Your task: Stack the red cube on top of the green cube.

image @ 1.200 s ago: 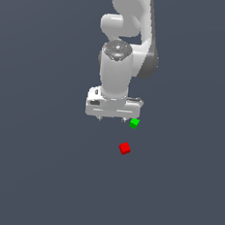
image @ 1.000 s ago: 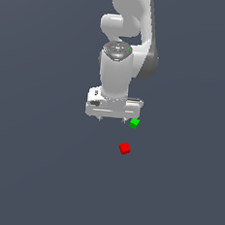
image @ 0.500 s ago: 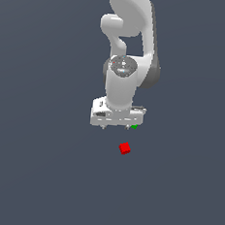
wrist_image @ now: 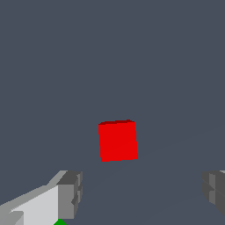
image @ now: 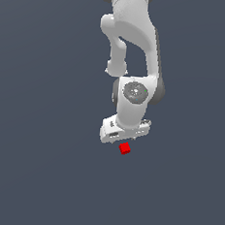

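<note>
The red cube (wrist_image: 117, 140) lies ahead of the pincer (wrist_image: 140, 193) and between the lines of its two fingers (wrist_image: 70, 193), not yet between the pads themselves. In the wrist view it sits a little nearer the finger with the white housing than the other finger, whose grey tip only shows at the picture's edge. The fingers stand wide apart, much wider than the cube, and nothing is held between them.

In the exterior view the pincer (image: 123, 135) hangs low over the worktop (image: 40, 175), and the red cube (image: 125, 148) shows just under its lower edge, close beside it. Whether the fingertips are already down at the cube's level cannot be told from that view.

The cube has no long axis; its faces look turned only slightly against the line joining the fingers, so in my judgement little or no wrist turn is needed. What the approach seems to call for is a short advance toward the cube, with a slight shift to centre it, before closing.

The green cube (wrist_image: 59, 222) appears only as a sliver at the wrist picture's edge, beside the white finger housing; in the exterior view it is hidden behind the arm. It rests apart from the red cube, so stacking has not begun.

No containers are in view.
</note>
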Robot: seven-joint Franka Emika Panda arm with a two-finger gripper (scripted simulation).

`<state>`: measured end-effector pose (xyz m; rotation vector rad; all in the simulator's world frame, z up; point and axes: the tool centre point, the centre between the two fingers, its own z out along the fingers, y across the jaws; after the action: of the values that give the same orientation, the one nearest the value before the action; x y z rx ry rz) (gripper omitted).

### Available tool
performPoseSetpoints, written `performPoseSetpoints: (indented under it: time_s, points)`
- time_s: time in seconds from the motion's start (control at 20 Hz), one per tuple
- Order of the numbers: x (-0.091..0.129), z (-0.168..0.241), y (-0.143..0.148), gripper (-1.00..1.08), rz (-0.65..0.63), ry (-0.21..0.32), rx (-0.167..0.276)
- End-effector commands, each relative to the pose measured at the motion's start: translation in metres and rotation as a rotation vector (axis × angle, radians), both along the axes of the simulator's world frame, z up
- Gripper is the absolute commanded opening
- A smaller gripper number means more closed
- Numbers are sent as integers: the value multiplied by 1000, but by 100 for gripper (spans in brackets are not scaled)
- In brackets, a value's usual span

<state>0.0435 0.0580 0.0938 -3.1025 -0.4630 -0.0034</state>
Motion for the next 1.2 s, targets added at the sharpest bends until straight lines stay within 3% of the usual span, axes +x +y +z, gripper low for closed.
performPoseSetpoints:
  time_s: [0.0,0.65,1.15]
  points:
    - [5,-10,8,100,34,0,-2]
    - [9,-29,18,100,75,2,-4]
    - [9,-72,18,100,78,1,-5]
